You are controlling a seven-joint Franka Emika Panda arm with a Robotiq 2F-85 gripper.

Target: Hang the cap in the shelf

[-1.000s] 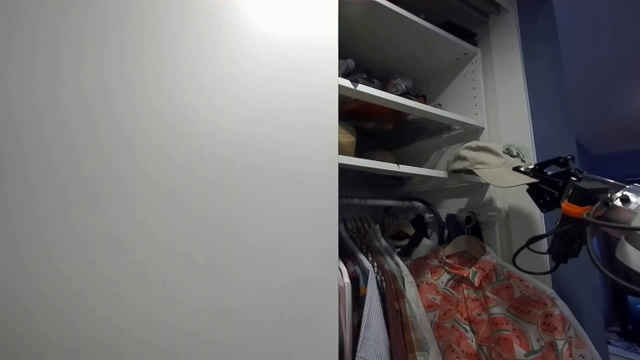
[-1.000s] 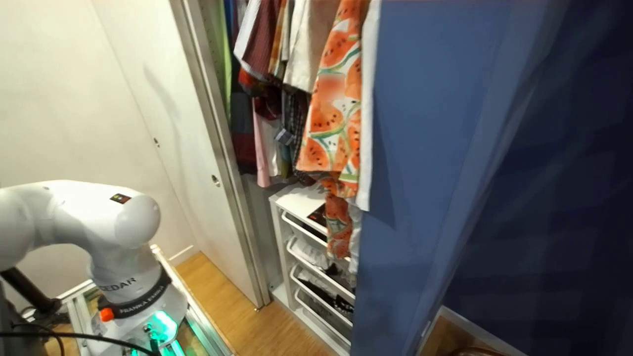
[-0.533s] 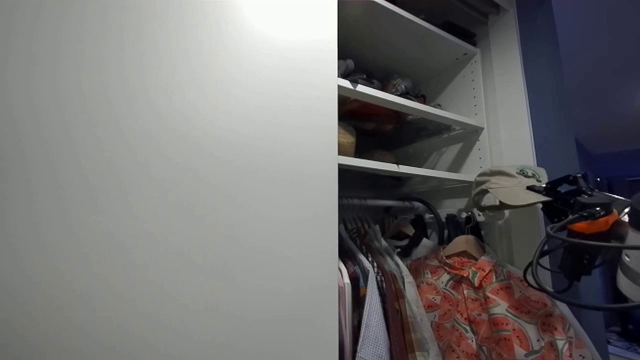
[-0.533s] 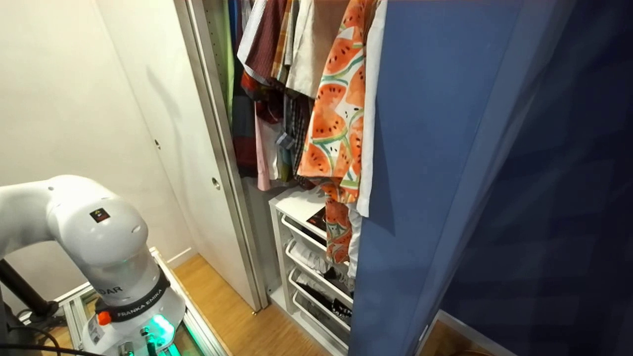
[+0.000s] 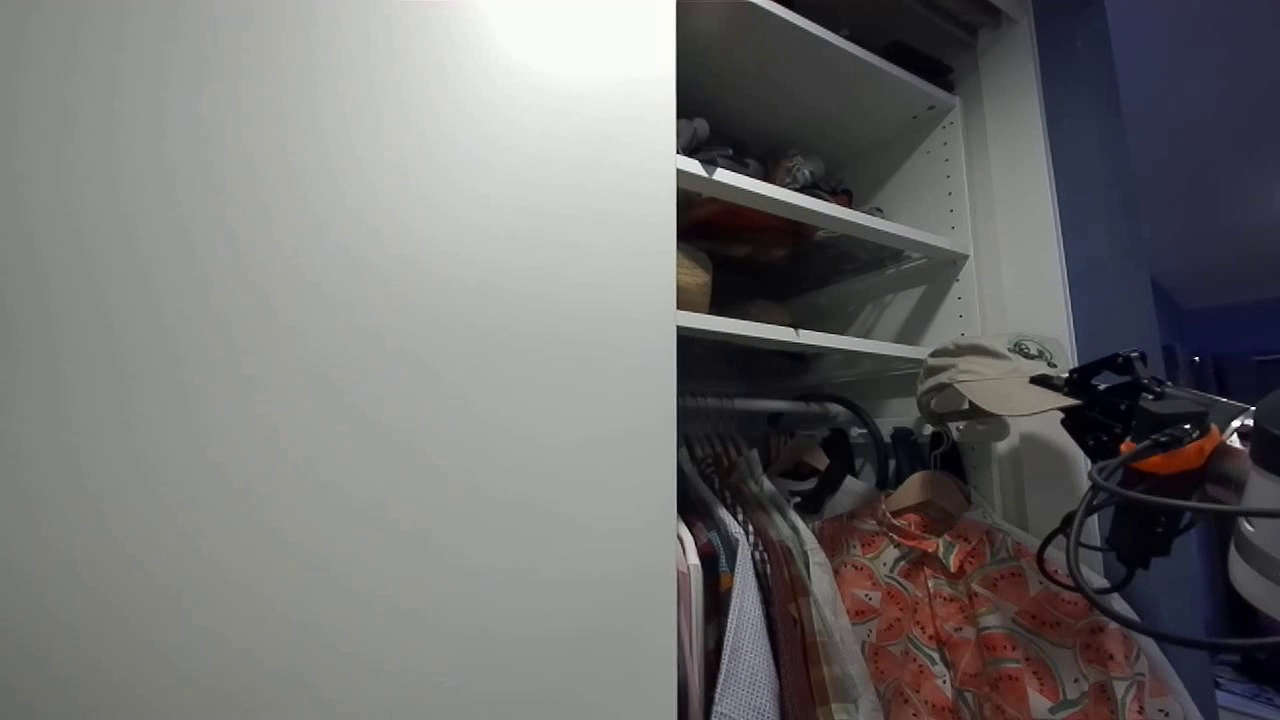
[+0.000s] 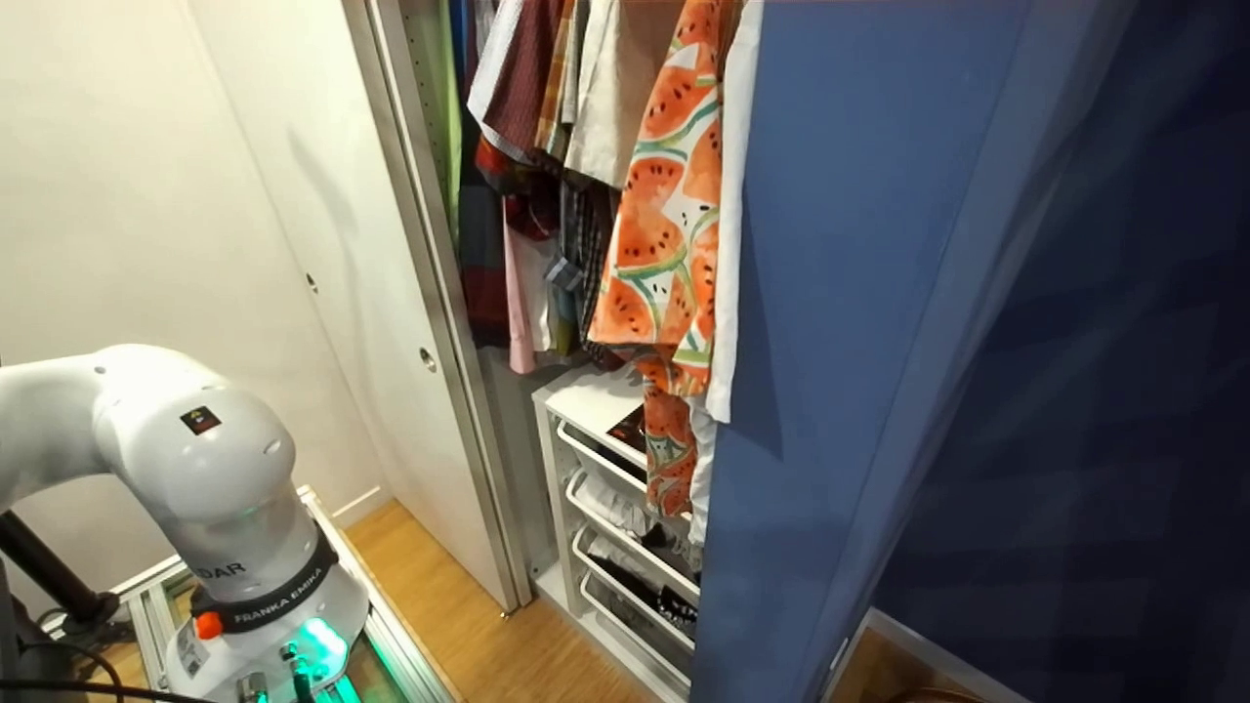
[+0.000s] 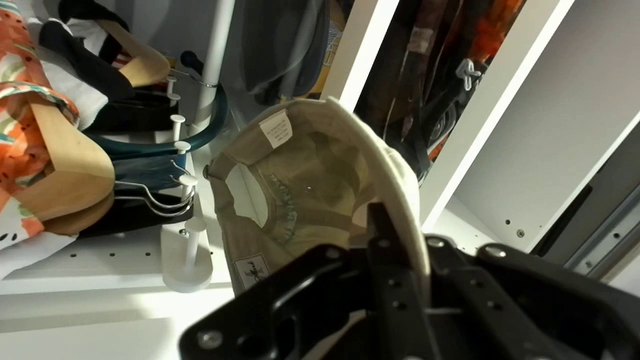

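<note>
The khaki-beige cap [image 5: 985, 370] hangs in the air at the right side of the white shelf [image 5: 825, 205], in front of the right end of its lowest visible board. My gripper [image 5: 1050, 384] comes from the right and is shut on the cap's brim. In the wrist view the cap [image 7: 320, 175] shows its hollow inside and rear strap opening, and the brim runs between the fingers of the gripper [image 7: 406, 230]; one fingertip is hidden behind the brim. Shelf boards [image 7: 500, 115] show beyond the cap. In an exterior view the cap and gripper are out of view.
White pegs [image 7: 192, 245] on a rack line the closet's side wall, left of the cap. A watermelon-print shirt [image 5: 960, 600] on a wooden hanger [image 5: 930, 492] hangs below. Clothes hang from the rail [image 5: 760, 404]. A large white panel [image 5: 340, 360] covers the left. Drawers [image 6: 625, 508] stand low.
The cap and gripper came down and to the right from in front of the lowest board, then shifted slightly back left. The arm's elbow has turned a little. The grip looks unchanged.
</note>
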